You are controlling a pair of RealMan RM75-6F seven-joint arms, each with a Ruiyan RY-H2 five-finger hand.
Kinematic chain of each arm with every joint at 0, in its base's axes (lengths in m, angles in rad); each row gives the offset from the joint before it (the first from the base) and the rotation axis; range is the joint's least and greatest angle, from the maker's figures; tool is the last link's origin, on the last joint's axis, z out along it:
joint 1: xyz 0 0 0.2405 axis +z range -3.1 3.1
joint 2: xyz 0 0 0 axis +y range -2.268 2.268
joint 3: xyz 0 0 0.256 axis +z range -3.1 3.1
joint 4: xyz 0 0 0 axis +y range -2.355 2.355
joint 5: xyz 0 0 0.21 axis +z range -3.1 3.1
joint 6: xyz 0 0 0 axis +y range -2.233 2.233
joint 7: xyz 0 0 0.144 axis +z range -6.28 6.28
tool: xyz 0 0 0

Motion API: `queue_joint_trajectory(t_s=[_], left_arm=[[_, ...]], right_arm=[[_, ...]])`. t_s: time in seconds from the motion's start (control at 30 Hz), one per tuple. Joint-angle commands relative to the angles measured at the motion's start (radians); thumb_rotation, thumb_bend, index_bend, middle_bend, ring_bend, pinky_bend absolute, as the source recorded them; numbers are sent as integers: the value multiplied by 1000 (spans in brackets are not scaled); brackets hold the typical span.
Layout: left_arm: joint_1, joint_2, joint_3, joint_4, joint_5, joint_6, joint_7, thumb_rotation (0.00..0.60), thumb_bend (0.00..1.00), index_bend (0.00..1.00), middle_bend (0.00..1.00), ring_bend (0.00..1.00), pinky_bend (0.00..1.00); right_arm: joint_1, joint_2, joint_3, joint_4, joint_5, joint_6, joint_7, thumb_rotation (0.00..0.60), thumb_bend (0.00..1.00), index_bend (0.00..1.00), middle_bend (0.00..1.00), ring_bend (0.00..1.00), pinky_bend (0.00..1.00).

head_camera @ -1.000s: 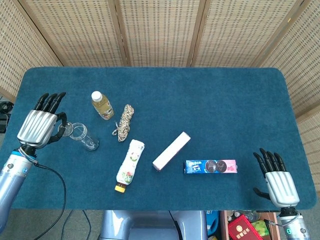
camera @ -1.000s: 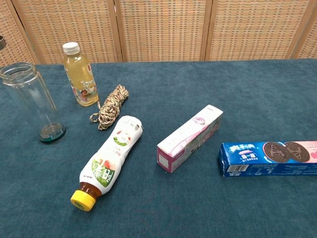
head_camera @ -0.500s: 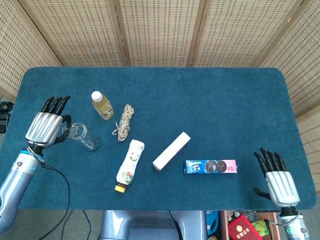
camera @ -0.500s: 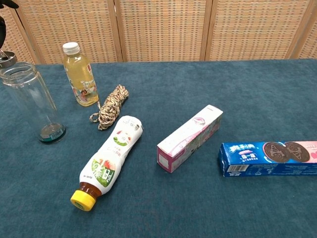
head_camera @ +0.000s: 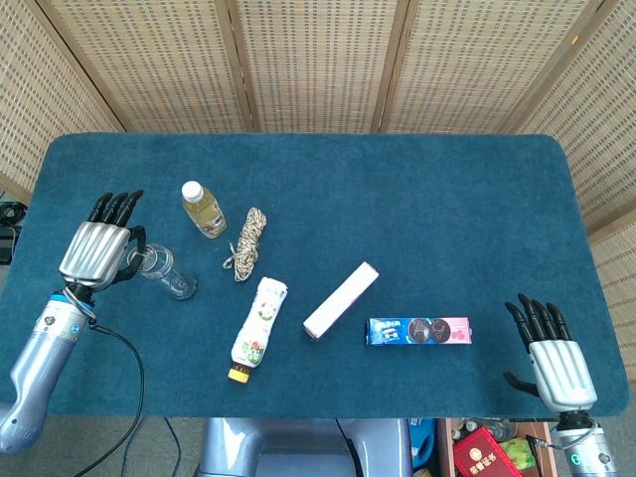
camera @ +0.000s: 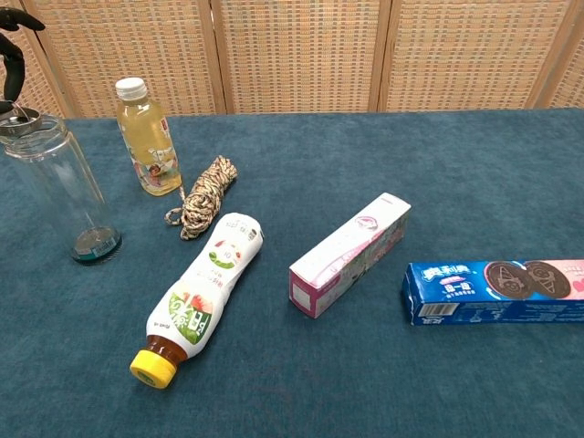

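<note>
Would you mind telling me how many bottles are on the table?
3: a clear empty bottle upright at the left hand, a yellow drink bottle upright beside the rope, and a white bottle lying mid-table.

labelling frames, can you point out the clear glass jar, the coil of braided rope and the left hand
clear glass jar [camera: 62,187], chest view, middle of its wall
coil of braided rope [camera: 206,198], chest view, middle of the bundle
left hand [head_camera: 94,250], head view, silver back of the hand
</note>
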Motion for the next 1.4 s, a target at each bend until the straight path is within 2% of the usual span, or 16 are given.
queue_joint_trajectory(t_s=[0.03, 0.47, 1.2, 1.4], left_arm=[[-5, -10, 1, 8, -1, 2, 2, 600, 440, 609, 0, 0, 0], [-14, -34, -1, 15, 6, 24, 5, 600, 440, 609, 0, 0, 0], [-18, -40, 25, 27, -23, 16, 28, 600, 440, 609, 0, 0, 0], [-19, -33, 24, 18, -28, 22, 32, 600, 440, 559, 0, 0, 0]], right_arm=[[0, 0, 0, 0, 0, -1, 0, 600, 0, 0, 0, 0, 0], [1, -1, 0, 1, 3, -3, 0, 600, 0, 0, 0, 0, 0], [0, 1, 1, -2, 6, -2, 3, 600, 0, 0, 0, 0, 0], [0, 0, 1, -3, 7, -3, 1, 600, 0, 0, 0, 0, 0]])
